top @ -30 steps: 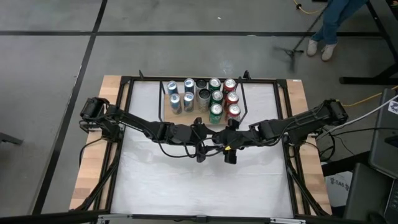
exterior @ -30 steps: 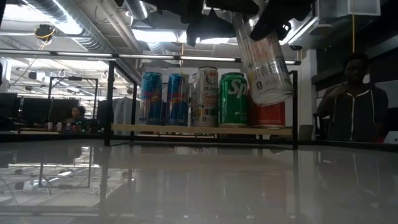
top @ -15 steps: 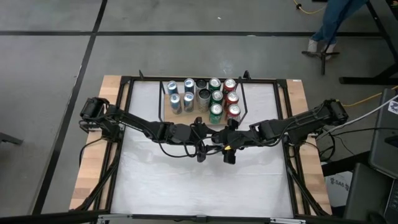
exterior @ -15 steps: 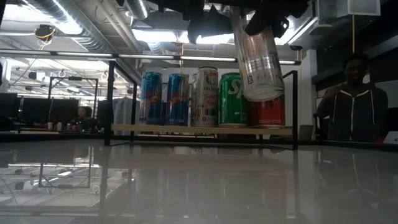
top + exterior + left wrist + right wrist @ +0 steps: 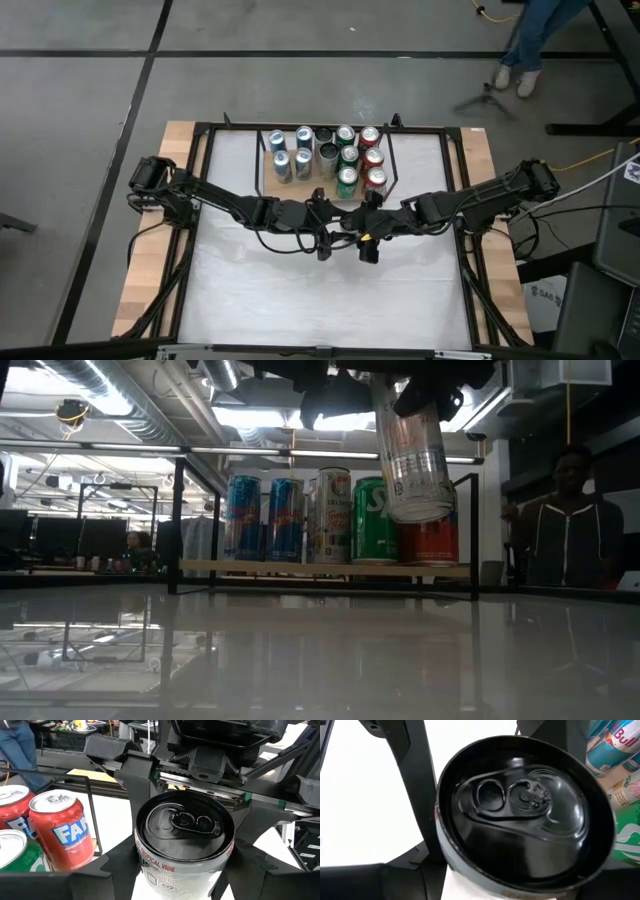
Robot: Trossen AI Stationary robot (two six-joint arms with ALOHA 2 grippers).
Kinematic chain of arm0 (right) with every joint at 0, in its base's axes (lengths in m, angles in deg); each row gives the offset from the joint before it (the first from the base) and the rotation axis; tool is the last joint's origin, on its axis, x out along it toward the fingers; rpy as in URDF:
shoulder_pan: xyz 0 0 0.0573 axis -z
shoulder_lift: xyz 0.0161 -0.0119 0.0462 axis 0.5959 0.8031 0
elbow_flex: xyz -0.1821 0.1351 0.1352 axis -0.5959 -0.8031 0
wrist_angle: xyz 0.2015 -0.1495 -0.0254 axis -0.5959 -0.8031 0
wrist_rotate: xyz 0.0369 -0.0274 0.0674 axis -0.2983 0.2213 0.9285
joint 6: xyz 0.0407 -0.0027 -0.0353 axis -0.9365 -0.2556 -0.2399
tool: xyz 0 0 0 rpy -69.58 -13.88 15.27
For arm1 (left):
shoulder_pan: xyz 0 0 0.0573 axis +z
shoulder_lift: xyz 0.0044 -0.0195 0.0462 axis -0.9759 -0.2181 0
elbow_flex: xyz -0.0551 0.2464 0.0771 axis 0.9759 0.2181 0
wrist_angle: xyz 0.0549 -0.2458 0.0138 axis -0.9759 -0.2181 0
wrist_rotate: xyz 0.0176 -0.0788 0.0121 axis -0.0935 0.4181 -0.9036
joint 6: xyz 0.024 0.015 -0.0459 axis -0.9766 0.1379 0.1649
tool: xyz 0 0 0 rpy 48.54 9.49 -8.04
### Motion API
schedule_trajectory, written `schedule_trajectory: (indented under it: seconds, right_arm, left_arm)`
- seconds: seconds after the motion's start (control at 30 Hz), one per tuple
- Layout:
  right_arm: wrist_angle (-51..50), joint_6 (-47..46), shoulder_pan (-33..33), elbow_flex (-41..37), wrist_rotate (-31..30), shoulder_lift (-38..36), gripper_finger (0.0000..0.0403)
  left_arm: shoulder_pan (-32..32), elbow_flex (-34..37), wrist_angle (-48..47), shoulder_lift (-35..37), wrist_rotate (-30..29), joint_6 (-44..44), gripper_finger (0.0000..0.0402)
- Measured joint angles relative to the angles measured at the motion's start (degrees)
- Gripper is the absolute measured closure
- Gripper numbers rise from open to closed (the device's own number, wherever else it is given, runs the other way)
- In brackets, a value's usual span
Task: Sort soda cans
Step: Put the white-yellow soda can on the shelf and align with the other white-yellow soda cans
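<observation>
**Right gripper clamped on raised can, centre of table**

The right gripper [image 5: 366,238] is closed on the slim silver-and-white aluminium can with a black top [image 5: 414,460] and holds it clear of the surface. The left gripper [image 5: 324,236] sits just beside it at the same can; whether it has a grip cannot be told.

1. The white table top [image 5: 300,295] fills the middle of the high view. Both arms meet at its centre.
2. The flat wooden tray with a black wire frame [image 5: 262,188] stands at upper centre.
3. The tray holds sorted upright cans in columns: blue-and-silver cans [image 5: 281,160] to the left, green cans [image 5: 346,178] and red cans [image 5: 375,180] to the right.
4. In the low view the raised can hangs in the upper right, slightly tilted, in front of the red and green cans.

Handling, as judged:
- The thin wall is likely to dent under a hard squeeze.
- The smooth printed metal is probably slippery.
- Whether the can is full, and so heavy, cannot be told.
- Take hold at mid-body, across the widest part, below the stiff top rim.
</observation>
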Motion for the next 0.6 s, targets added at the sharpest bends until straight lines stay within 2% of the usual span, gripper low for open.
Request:
schedule_trajectory:
  seconds: [0.27,0.6]
  right_arm:
    - [0.3,-0.5,0.1,0.2,0.4,0.0,0.0093]
    - [-1.3,-0.4,0.1,0.2,0.3,-0.4,0.0057]
  left_arm:
    - [0.0,0.0,-0.1,0.0,-0.3,0.0,0.0175]
    - [0.1,-0.1,-0.8,0.0,-0.6,-1.0,0.0174]
